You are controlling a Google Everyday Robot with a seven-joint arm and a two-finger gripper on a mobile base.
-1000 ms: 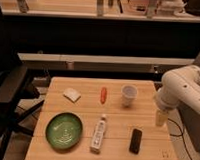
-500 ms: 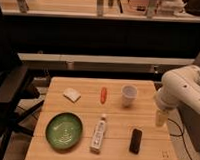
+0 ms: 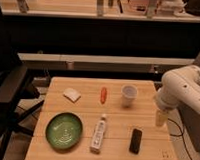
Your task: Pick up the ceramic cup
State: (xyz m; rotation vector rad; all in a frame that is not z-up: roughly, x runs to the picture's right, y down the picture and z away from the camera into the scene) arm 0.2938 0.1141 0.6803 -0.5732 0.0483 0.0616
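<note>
- Cup [image 3: 128, 95] stands upright on the table [image 3: 82, 114], back right, near the carrot [image 3: 103, 94];
- Gripper [image 3: 161, 118] hangs at the table's right edge, apart from the cup; its state cannot be told

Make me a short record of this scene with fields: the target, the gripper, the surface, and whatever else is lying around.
target: ceramic cup, upright, back right part of the table, not held
gripper: gripper, pointing down at the table's right edge, right of the cup and nearer the camera, apart from it
surface: wooden table
left of cup: orange carrot
other items: white pad, green bowl, white bottle lying down, black object
</note>
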